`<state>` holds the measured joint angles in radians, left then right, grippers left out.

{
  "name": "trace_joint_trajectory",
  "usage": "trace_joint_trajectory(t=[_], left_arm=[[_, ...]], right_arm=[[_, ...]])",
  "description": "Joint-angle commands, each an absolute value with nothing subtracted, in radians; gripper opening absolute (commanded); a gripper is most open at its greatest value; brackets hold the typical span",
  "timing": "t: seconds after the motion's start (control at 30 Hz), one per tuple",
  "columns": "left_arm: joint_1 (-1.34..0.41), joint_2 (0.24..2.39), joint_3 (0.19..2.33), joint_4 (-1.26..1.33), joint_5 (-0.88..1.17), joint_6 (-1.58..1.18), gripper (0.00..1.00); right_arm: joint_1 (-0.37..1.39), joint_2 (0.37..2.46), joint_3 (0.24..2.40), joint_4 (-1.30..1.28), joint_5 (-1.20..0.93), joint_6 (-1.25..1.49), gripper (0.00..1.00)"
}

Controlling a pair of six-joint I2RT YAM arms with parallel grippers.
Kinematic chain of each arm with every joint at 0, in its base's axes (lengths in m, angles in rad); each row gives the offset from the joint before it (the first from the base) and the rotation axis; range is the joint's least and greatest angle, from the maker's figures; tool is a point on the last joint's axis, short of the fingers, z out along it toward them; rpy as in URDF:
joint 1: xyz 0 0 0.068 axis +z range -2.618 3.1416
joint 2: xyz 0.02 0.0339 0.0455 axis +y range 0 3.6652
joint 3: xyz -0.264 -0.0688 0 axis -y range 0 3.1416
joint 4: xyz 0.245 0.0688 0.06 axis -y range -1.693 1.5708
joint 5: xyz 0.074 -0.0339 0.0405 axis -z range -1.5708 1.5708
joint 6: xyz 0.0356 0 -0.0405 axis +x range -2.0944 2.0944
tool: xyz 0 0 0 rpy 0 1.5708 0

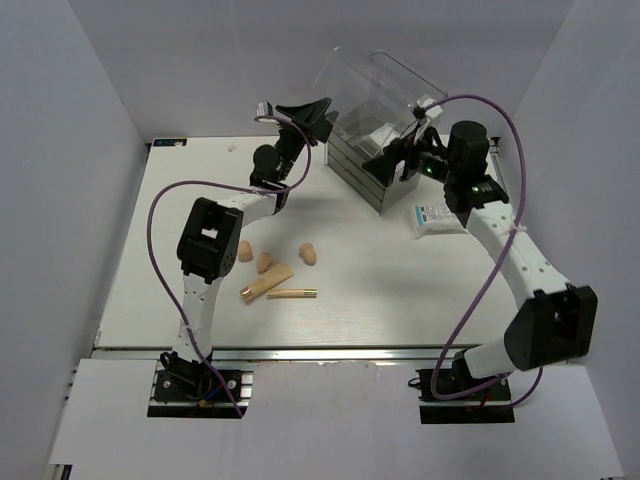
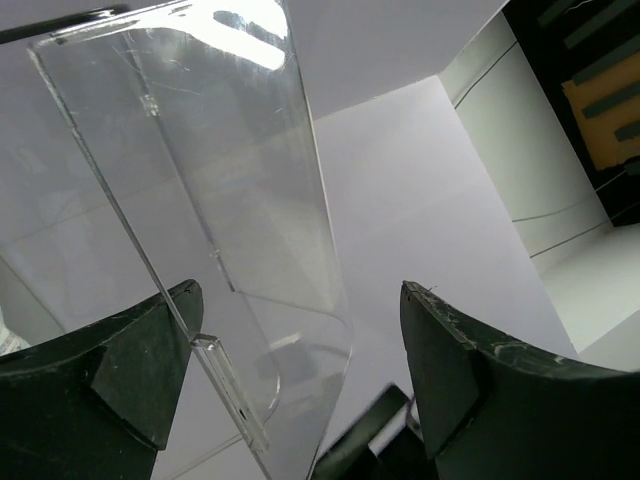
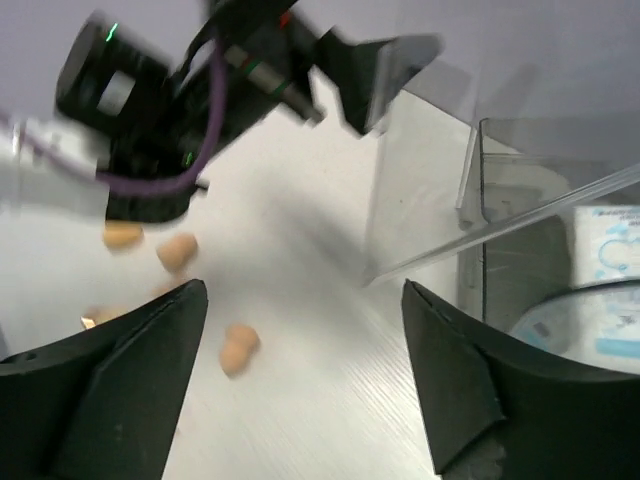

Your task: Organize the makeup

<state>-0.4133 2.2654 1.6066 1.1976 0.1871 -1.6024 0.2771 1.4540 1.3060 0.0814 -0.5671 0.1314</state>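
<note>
While poised at the box w/ both arms, carrying nothing. L gripper: up at the raised lid, jaws wide apart, clear lid edge running betw. them, not pinched; can't tell if touching. R gripper: at box front, jaws spread too, nothing betw. them.

Makeup mostly out on table. Three sponges in view mid-left, near each other. Tube just nearside of them, w/ stick right beside it. No 4th sponge seen. One packet flat on table just right of box, by R forearm. 2nd packet already inside box, under the lid.

Step, prob.: getting box open & steadied for loading; sorting barely begun. Next likely calls for L to stay open & keep lid propped up, then R to back off, drop to table & take an item, packet being closest. Thin, slick panel, so needs a steady prop, else may slip & fall shut.

Room: plenty of bare table betw. box front & sponges for R to swing thru. Tighter at back: box near far wall, lid overhanging, both wrists close on either side. Little margin by packet too, w/ side wall near.
</note>
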Motion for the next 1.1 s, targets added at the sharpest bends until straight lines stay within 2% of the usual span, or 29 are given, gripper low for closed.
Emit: trace_joint_trajectory(t=[0.0,0.07,0.13,0.3,0.37,0.43,0.5,0.63,0.77,0.93,1.07], left_arm=[[-0.414,2.227,1.675,1.204,0.204,-1.614,0.88],[-0.414,2.218,1.677,1.195,0.201,-1.614,0.87],[-0.414,2.209,1.678,1.174,0.199,-1.621,0.85],[-0.405,2.143,1.695,1.013,0.229,-1.614,0.87],[-0.400,2.129,1.704,0.971,0.235,-1.620,0.88],[-0.396,2.115,1.706,0.948,0.232,-1.623,0.89],[-0.393,2.111,1.712,0.925,0.233,-1.626,0.89],[-0.388,2.111,1.744,0.890,0.232,-1.632,0.89],[-0.388,2.125,1.802,0.850,0.232,-1.638,0.89],[-0.384,2.129,1.856,0.813,0.233,-1.632,0.89],[-0.382,2.129,1.855,0.815,0.229,-1.654,0.89]], right_arm=[[0.278,1.280,1.216,-0.088,-0.747,-0.248,0.85],[0.279,1.212,1.137,-0.129,-0.767,-0.438,0.87],[0.278,1.133,1.023,-0.143,-0.729,-0.515,0.89],[0.168,1.124,0.947,-0.183,-0.618,-0.658,0.89],[0.112,1.167,0.937,-0.195,-0.629,-0.751,0.89],[0.049,1.228,0.939,-0.244,-0.621,-1.023,0.88],[0.011,1.312,0.949,-0.290,-0.598,-1.158,0.89],[-0.046,1.503,1.075,-0.444,-0.514,-1.434,0.89],[-0.048,1.663,1.204,-0.534,-0.468,-1.569,0.88],[-0.032,1.756,1.236,-0.477,-0.420,-1.630,0.87],[-0.029,1.834,1.262,-0.469,-0.376,-1.672,0.80]])
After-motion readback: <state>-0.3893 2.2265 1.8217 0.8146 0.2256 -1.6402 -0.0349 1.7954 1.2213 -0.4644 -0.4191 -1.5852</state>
